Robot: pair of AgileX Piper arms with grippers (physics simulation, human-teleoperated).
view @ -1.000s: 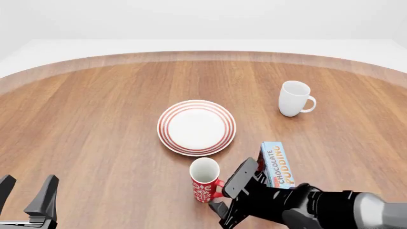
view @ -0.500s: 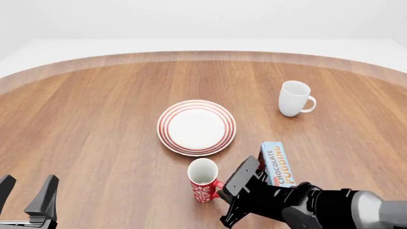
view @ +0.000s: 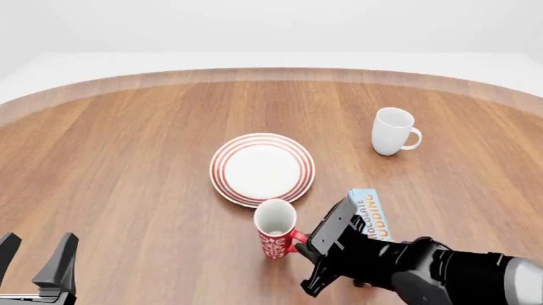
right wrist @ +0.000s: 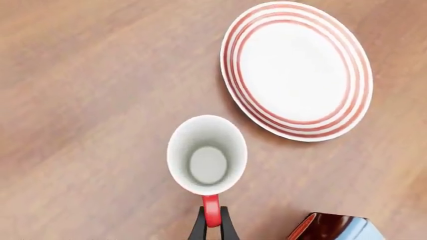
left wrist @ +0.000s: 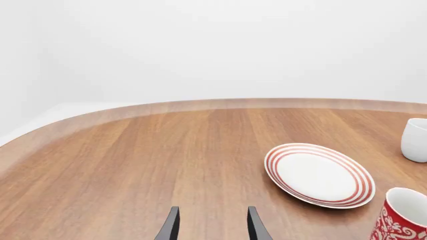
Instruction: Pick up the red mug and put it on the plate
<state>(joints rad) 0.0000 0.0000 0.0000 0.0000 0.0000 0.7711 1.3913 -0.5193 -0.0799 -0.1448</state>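
Note:
The red mug, red with a white floral pattern and a white inside, stands upright just in front of the plate's near rim. My right gripper is shut on its red loop handle, and the two fingers pinch it in the right wrist view. The mug looks raised a little off the table. The plate, white with red rings, lies just beyond it and also shows in the right wrist view. My left gripper is open and empty at the near left, far from both.
A blue chocolate pudding box lies on the table right beside my right arm. A plain white mug stands at the far right. The table's curved far edge runs across the back.
My right gripper has moved forward and up with the red mug, which now sits closer to the plate's near rim. The left arm has not moved.

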